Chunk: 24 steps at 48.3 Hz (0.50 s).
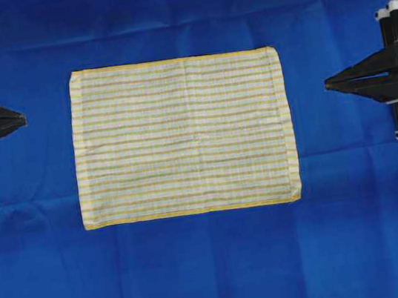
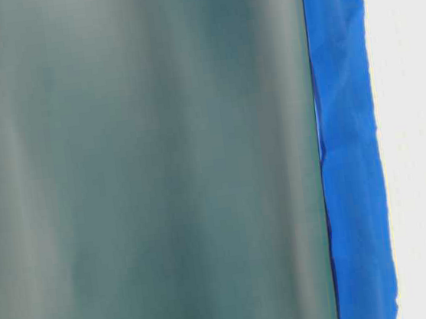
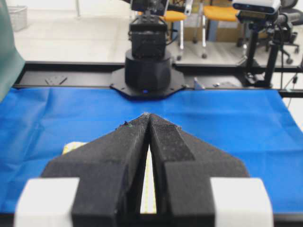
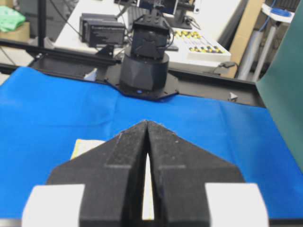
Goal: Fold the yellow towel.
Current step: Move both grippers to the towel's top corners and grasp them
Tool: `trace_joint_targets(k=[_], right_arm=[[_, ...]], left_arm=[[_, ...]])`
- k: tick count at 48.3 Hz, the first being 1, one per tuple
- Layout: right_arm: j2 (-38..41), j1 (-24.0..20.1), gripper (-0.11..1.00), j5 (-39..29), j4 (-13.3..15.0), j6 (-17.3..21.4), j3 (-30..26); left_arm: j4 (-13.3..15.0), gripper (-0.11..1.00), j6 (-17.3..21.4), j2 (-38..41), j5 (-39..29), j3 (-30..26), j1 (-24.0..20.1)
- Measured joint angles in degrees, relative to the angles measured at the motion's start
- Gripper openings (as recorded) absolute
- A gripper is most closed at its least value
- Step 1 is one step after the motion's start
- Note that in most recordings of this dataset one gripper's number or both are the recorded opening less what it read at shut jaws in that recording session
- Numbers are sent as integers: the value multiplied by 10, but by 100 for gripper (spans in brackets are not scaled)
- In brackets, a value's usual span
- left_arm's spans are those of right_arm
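The yellow towel (image 1: 182, 136) lies flat and unfolded in the middle of the blue cloth (image 1: 202, 268), a rectangle of fine yellow-and-white stripes with a yellow hem. My left gripper (image 1: 23, 117) hovers off its left edge, shut and empty, its tips pointing at the towel. Off the right edge, my right gripper (image 1: 326, 83) is likewise shut with nothing in it. In the left wrist view the left gripper (image 3: 148, 115) has tips touching, with a corner of the towel (image 3: 72, 147) peeking out beside it. The right gripper (image 4: 147, 122) also shows closed tips, the towel (image 4: 87, 145) beneath.
The blue cloth covers the whole table. Each arm's black base (image 3: 147, 71) stands at the far table edge opposite the other. In the table-level view a blurred grey-green sheet (image 2: 145, 167) fills most of the frame, with a blue cloth strip (image 2: 348, 144) beside it.
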<state>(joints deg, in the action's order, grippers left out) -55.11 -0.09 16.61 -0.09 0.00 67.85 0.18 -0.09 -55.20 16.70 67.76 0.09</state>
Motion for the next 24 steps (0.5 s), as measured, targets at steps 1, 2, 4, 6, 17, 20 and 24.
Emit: trace_joint_targets(k=[1, 2, 4, 6, 17, 20, 24], right_arm=[[0, 1, 0, 0, 0, 0, -1], [1, 2, 0, -1, 0, 1, -1], [4, 7, 0, -4, -1, 4, -4], [8, 13, 0, -10, 0, 5, -6], [47, 77, 0, -60, -13, 10, -24], [61, 103, 0, -70, -21, 11, -25], [83, 137, 0, -79, -34, 11, -25]], left_arm=[[0, 0, 0, 0, 0, 0, 0], [4, 0, 4, 1, -4, -1, -1], [11, 0, 10, 4, -13, -1, -4], [17, 0, 13, 9, -20, -1, -9], [20, 0, 24, 35, -33, -3, -67], [20, 0, 27, 50, -33, -3, -95], [20, 0, 27, 76, -34, -3, -131]])
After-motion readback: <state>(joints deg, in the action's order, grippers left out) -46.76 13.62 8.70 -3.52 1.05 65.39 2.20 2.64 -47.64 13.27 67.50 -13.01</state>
